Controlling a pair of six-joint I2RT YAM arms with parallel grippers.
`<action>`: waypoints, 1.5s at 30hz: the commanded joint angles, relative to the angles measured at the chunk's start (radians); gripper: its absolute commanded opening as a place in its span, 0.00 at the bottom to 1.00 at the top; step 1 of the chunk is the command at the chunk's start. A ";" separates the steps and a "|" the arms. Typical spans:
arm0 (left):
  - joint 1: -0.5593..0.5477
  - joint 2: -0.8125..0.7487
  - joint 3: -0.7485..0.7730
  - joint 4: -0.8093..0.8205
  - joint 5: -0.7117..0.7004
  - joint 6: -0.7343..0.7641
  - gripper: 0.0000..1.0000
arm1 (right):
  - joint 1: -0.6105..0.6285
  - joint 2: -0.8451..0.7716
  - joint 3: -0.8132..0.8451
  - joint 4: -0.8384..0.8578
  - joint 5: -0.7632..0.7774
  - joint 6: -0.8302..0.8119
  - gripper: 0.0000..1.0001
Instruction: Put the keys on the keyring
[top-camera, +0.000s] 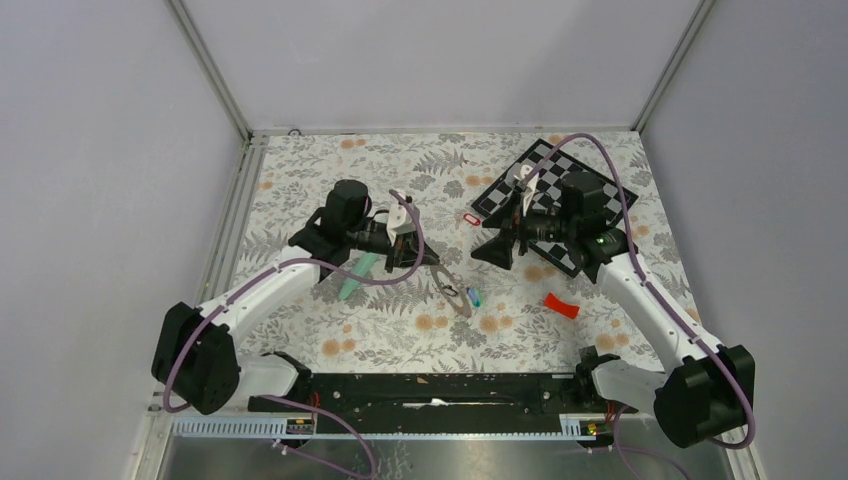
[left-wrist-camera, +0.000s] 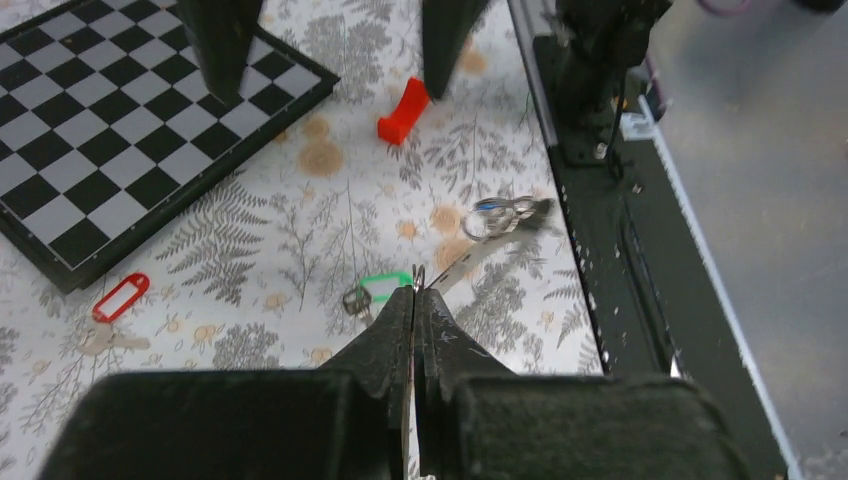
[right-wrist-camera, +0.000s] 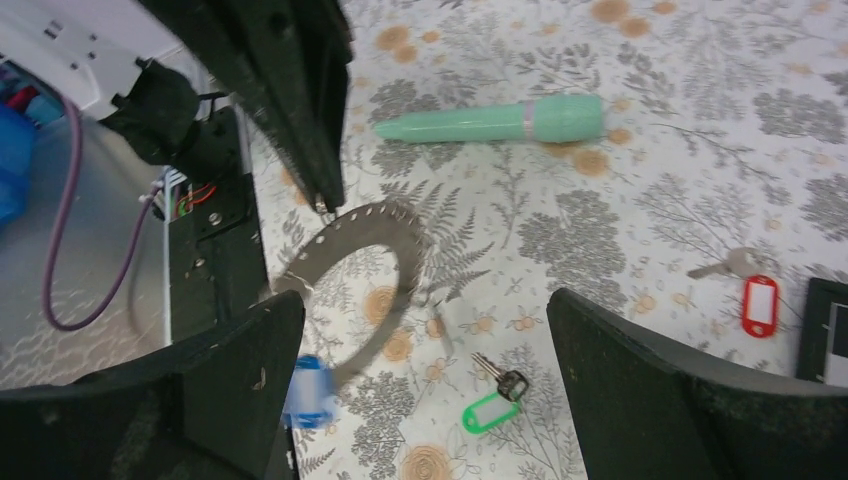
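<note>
My left gripper (top-camera: 418, 258) is shut on the rim of the keyring (top-camera: 452, 292), a flat grey ring held off the table. The ring shows edge-on in the left wrist view (left-wrist-camera: 480, 260) and as a perforated arc in the right wrist view (right-wrist-camera: 385, 215). A blue-tagged key (right-wrist-camera: 310, 390) hangs blurred at the ring's far end (left-wrist-camera: 495, 210). A green-tagged key (right-wrist-camera: 495, 400) lies on the table under the ring (left-wrist-camera: 385, 287). A red-tagged key (top-camera: 471, 218) lies near the board (left-wrist-camera: 120, 297). My right gripper (top-camera: 492, 247) is open and empty above the green key (right-wrist-camera: 425, 300).
A mint-green tube (top-camera: 357, 275) (right-wrist-camera: 490, 120) lies left of the left gripper. A curved red plastic piece (top-camera: 561, 305) lies at the right (left-wrist-camera: 403, 110). A black-and-white chessboard (top-camera: 545, 180) sits at the back right under the right arm. The dark base rail (top-camera: 430, 390) runs along the near edge.
</note>
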 joint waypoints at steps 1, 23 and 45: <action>0.013 0.027 -0.015 0.352 0.127 -0.293 0.00 | 0.044 0.006 0.036 0.003 -0.107 -0.053 0.99; 0.006 0.070 -0.135 0.786 0.107 -0.662 0.00 | 0.179 0.089 0.089 0.010 -0.095 -0.116 0.51; -0.008 0.085 -0.144 0.783 0.088 -0.653 0.00 | 0.209 0.090 0.081 -0.014 -0.085 -0.163 0.03</action>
